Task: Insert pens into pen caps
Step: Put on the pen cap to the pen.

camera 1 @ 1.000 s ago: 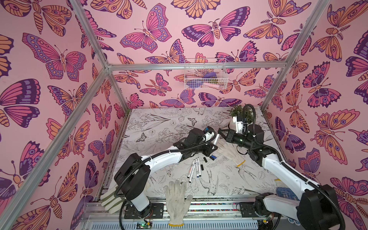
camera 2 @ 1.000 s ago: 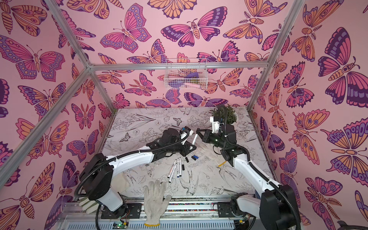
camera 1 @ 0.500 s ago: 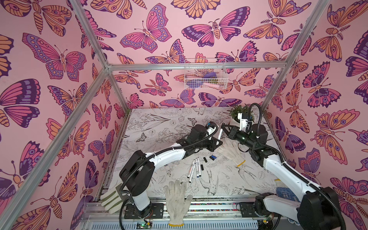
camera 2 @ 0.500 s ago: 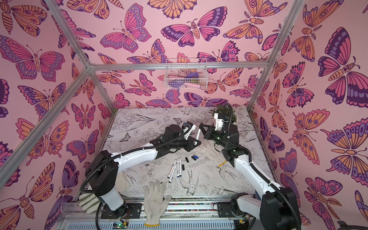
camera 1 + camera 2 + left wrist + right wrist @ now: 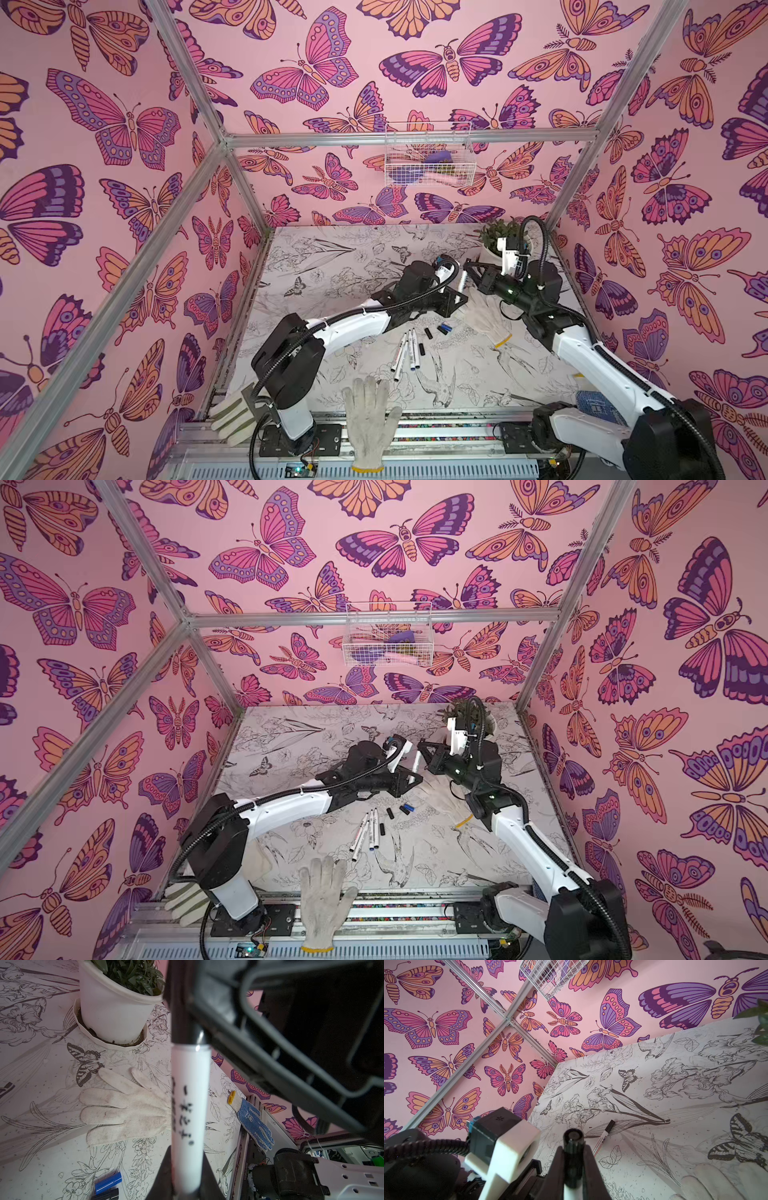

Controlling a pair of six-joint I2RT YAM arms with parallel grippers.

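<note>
Top views: my left tool (image 5: 454,298) and right tool (image 5: 468,268) meet nose to nose above the far part of the surface (image 5: 332,257), with a white pen (image 5: 460,286) bridging them. In both top views it hangs over a white glove (image 5: 484,320). Closer to the arm bases lie several loose pens (image 5: 368,833), a few black caps (image 5: 390,812) and a blue cap (image 5: 408,809), none of them gripped. Left wrist: the left tool is clamped tight on the barrel's tail end. A black cap (image 5: 182,1012) sits on the other end, butting the white shoulder; I cannot tell whether it has clicked home. Risk, as I judge it: if the two tools are out of line, pushing will cock the cap or slide the barrel back through my left grip. Letting go early would drop the pen onto the glove, or send it rolling toward the plant pot (image 5: 112,1012). Dark characters run along the barrel, too blurred to read. A blue-dotted glove (image 5: 254,1124) lies by the rail, which carries a small serial-like string too fine to trust. Right wrist: the right tool (image 5: 573,1159) is closed on the cap, seen end-on, with a sliver of white barrel behind it between the fingers. A capped pen (image 5: 603,1138) lies on the surface beyond, its reddish label strip unreadable. No brand is legible anywhere.
</note>
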